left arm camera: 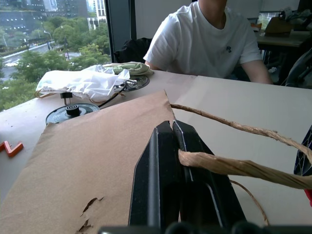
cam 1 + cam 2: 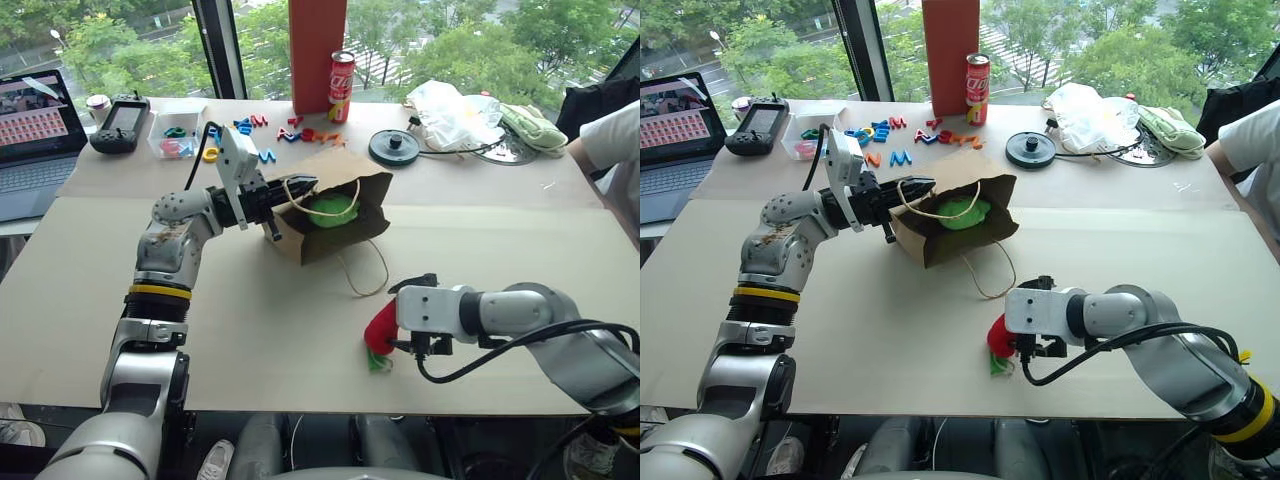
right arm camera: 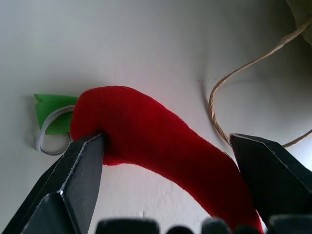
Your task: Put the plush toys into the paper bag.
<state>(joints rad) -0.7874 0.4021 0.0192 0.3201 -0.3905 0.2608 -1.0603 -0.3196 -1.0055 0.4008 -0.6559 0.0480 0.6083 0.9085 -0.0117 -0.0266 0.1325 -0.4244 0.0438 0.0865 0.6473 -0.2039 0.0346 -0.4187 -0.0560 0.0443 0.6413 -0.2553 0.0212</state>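
Left gripper [image 1: 178,146] level, jaws clamping paper bag [image 2: 335,205] handle; right gripper [image 3: 165,141] angled down, jaws wide astride red chili toy [image 3: 156,141].

You face a pale tabletop [image 2: 300,340] made of two boards, with a seam running across it. Behind it stands a window [image 2: 450,40] full of daylight and green trees, split by a dark frame post [image 2: 220,45]. An orange-red pillar [image 2: 317,50] rises from the table's far edge, a red can [image 2: 341,86] just beside it. On your far left sits an open laptop [image 2: 35,130], a black controller [image 2: 120,122] near it. On your right a person in a white shirt [image 1: 204,39] sits at the table's edge.
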